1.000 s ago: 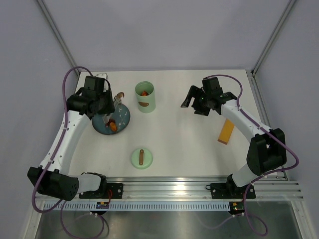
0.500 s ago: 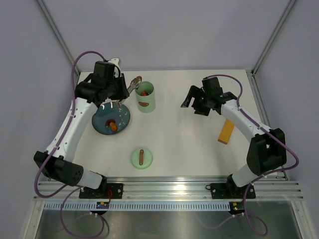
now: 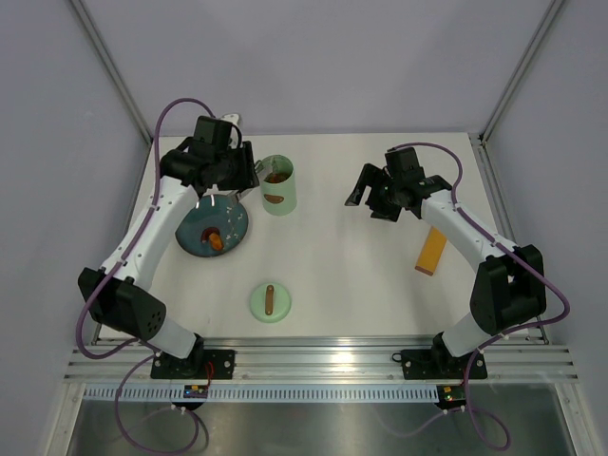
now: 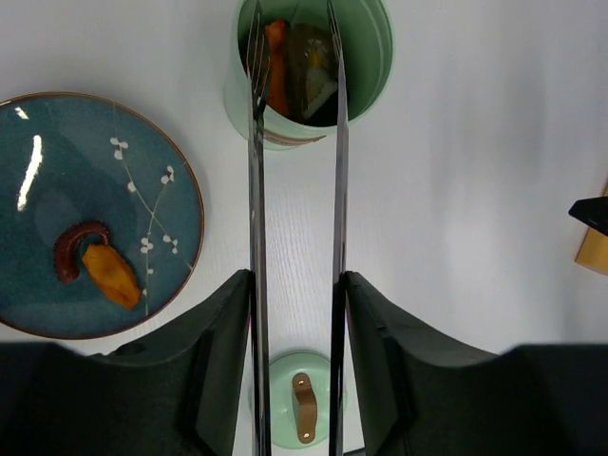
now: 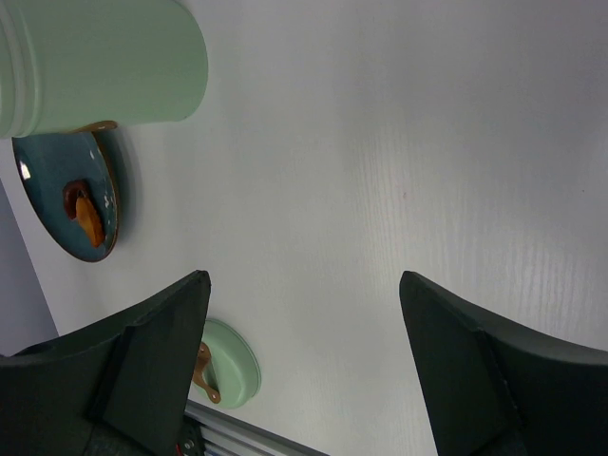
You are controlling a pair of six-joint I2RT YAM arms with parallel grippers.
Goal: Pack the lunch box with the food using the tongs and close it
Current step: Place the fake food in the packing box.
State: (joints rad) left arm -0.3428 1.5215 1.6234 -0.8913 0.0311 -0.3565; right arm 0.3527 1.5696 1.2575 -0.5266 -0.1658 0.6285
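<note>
The mint-green lunch box [image 3: 278, 198] stands upright at the back of the table, with orange and dark food pieces [image 4: 277, 71] inside it. My left gripper [image 4: 296, 280] is shut on the silver tongs [image 4: 256, 237]. Their two arms run parallel and apart, and their tips reach into the mouth of the lunch box [image 4: 372, 66]. Two more pieces of food [image 4: 109, 275], one orange and one red-brown, lie on the blue plate [image 4: 57, 161]. The round green lid [image 3: 270, 302] lies flat near the front edge. My right gripper [image 3: 366, 202] hangs open and empty to the right of the box.
A flat orange-yellow strip [image 3: 430, 251] lies on the table under the right arm. The blue plate [image 3: 195, 228] sits just front-left of the lunch box. The right wrist view shows the lunch box [image 5: 104, 66], the plate [image 5: 57, 204] and the lid [image 5: 233, 366].
My left gripper has swung the tongs from over the plate to the lunch box mouth, and the tongs' arms have spread apart. The right arm has not moved.
</note>
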